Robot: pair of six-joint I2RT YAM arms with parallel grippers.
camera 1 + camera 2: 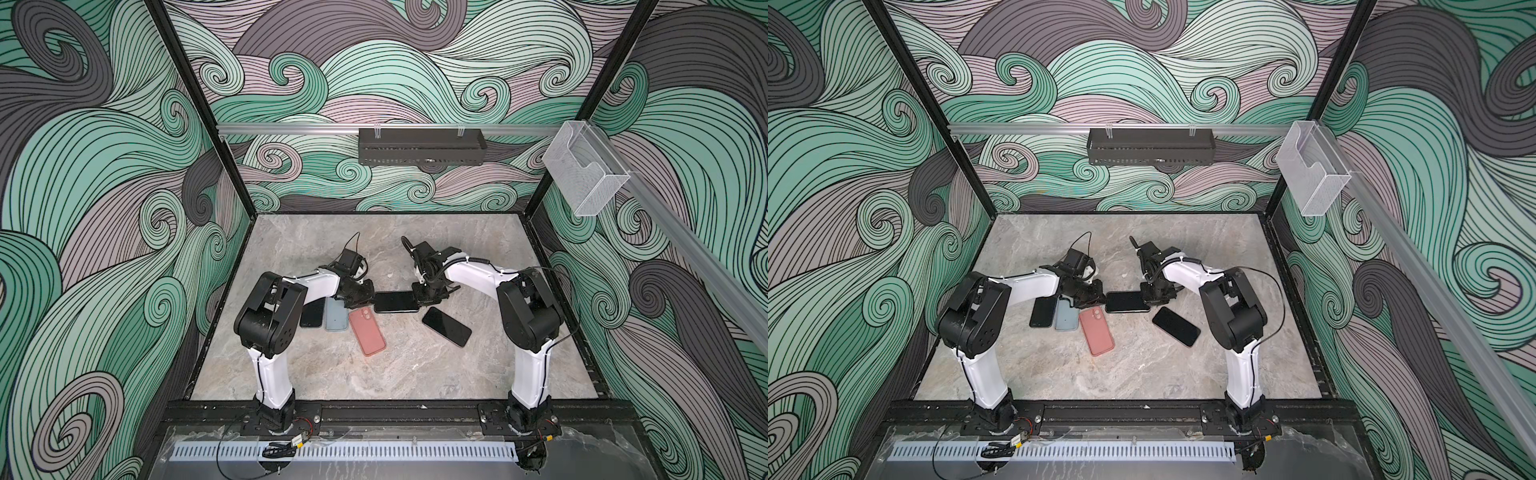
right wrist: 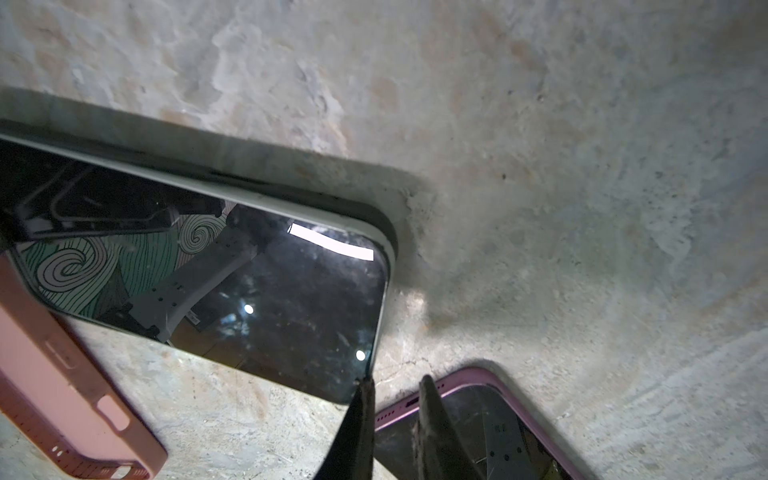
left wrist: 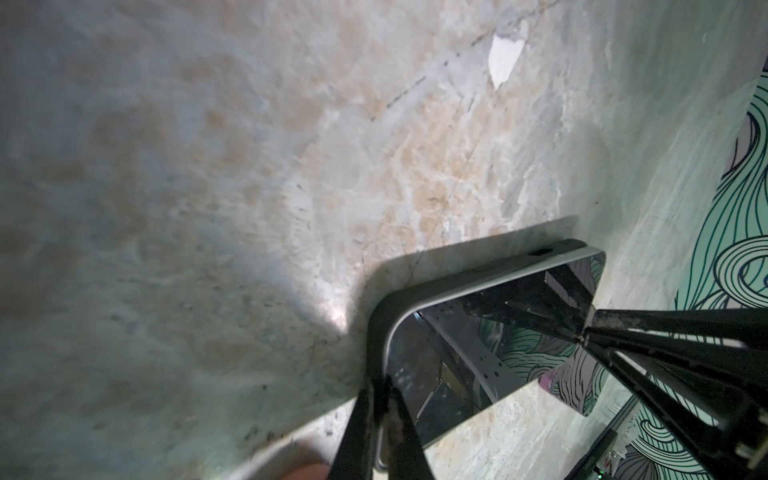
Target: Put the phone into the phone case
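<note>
Marble table point(image 1: 415, 374): the phone point(image 1: 397, 302) sits screen-up at centre between both claws, with the salmon case point(image 1: 367, 332) just beside its corner. In both top views the jaws cannot be made out. The left wrist view shows the left gripper point(image 3: 380, 399) pinched tight on the phone's pale rim. The right wrist view shows the right gripper point(image 2: 395, 380) slightly parted and grasping nothing. One fingertip point(image 2: 362, 388) touches the phone's corner, and a purple-rimmed phone point(image 2: 519, 399) lies alongside.

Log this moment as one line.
middle phone: on table; left end effector: shut on its corner; right end effector: at opposite end
</note>
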